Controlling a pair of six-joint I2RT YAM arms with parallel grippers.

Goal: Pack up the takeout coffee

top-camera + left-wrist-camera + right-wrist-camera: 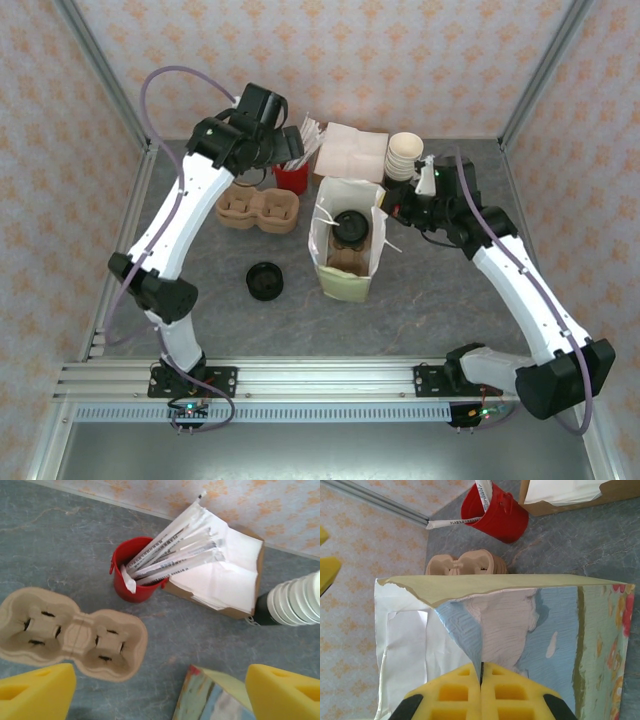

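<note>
Clamping the bag (345, 285) that half-hides the takeout coffee (350, 222) is right pincer (481, 680); left pincer (160, 692) gapes.

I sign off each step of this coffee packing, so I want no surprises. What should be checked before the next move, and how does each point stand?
1. Takeout coffee inside the paper bag: ok.
2. Bag upright, mouth open: ok.
3. Right end effector shut on the bag's rim: ok.
4. Left end effector open, holding nothing: ok.
5. Coffee seated flat on the bag's bottom: cannot tell.
6. Low black round item apart from the bag: ok.
</note>
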